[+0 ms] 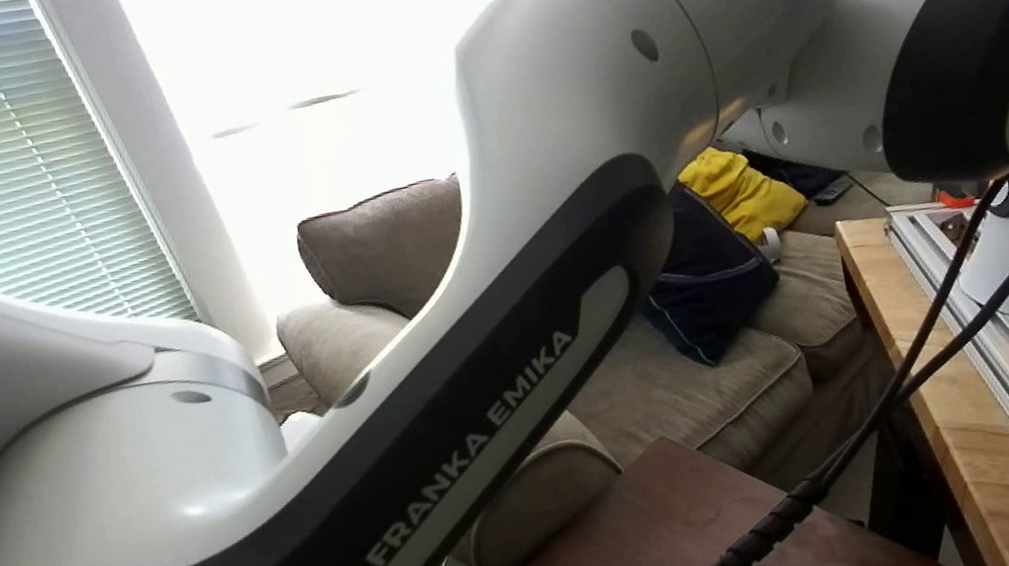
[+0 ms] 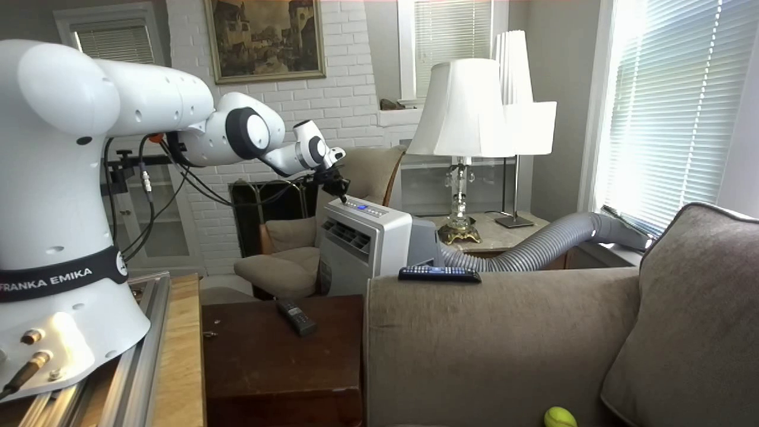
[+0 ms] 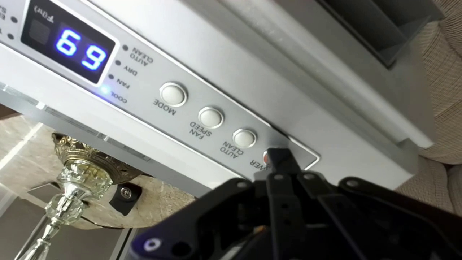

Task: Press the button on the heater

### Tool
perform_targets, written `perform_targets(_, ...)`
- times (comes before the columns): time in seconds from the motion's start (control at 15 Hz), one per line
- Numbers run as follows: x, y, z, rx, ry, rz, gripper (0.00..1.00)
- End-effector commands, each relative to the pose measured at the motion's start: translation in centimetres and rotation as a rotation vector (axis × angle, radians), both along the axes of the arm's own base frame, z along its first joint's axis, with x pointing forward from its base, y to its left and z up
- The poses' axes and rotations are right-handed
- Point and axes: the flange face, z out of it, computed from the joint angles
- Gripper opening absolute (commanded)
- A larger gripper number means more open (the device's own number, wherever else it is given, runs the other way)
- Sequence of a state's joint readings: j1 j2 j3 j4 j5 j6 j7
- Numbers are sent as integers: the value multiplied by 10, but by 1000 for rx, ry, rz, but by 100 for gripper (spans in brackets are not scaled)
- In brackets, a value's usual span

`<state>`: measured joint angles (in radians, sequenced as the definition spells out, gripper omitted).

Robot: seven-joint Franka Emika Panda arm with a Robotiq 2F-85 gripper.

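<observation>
The tool (image 3: 283, 159) is narrow, its two fingertips (image 3: 279, 157) meeting over the end of the control strip (image 3: 144, 86) on top of the air conditioner (image 2: 388, 249), which stands below the tool and slightly to its right in an exterior view. In the wrist view the fingertips partly cover the orange-red power button (image 3: 266, 157); whether they press it or sit just above, I cannot tell. Moving away from the tool along the control strip, the round white auto clean button (image 3: 244, 138) is nearest, then the fan speed button (image 3: 210, 118), then the mode button (image 3: 173, 94). Farther from the tool, the display (image 3: 70, 39) glows blue with 69, and a small blue light (image 3: 105, 89) marked COOL is lit. In an exterior view the slatted grille (image 2: 348, 238) lies below the tool, and an armchair (image 2: 290, 237) sits behind and to the left. To the tool's right, beyond the air conditioner, a white-shaded lamp (image 2: 456, 112) stands on a pale counter (image 2: 495, 234), and a gray ribbed hose (image 2: 533, 240) runs from behind the air conditioner toward the window (image 2: 682, 112). In the foreground, below the tool, are a dark wooden chest (image 2: 278, 367) with a handset (image 2: 295, 317) lying on it and, lower right, a sofa arm (image 2: 504, 332) with a remote (image 2: 439, 273) along its top. The white robot arm (image 2: 160, 98) reaches to the tool from the left.
</observation>
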<state>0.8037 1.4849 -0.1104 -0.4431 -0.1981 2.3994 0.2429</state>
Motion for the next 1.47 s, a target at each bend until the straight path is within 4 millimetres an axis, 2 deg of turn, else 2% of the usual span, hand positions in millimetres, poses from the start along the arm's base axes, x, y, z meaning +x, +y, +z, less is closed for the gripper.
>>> perform_targets(0.0,-9,7,-6,-6,18,2,0)
perform_targets(0.27,-17,12,-12,-21,30,18,0)
perform_targets(0.4,-17,15,-7,1,16,20,0)
perform_targets(0.87,-8,15,14,77,-73,25,0)
perform_targets(1.4,1,7,13,67,-125,17,0)
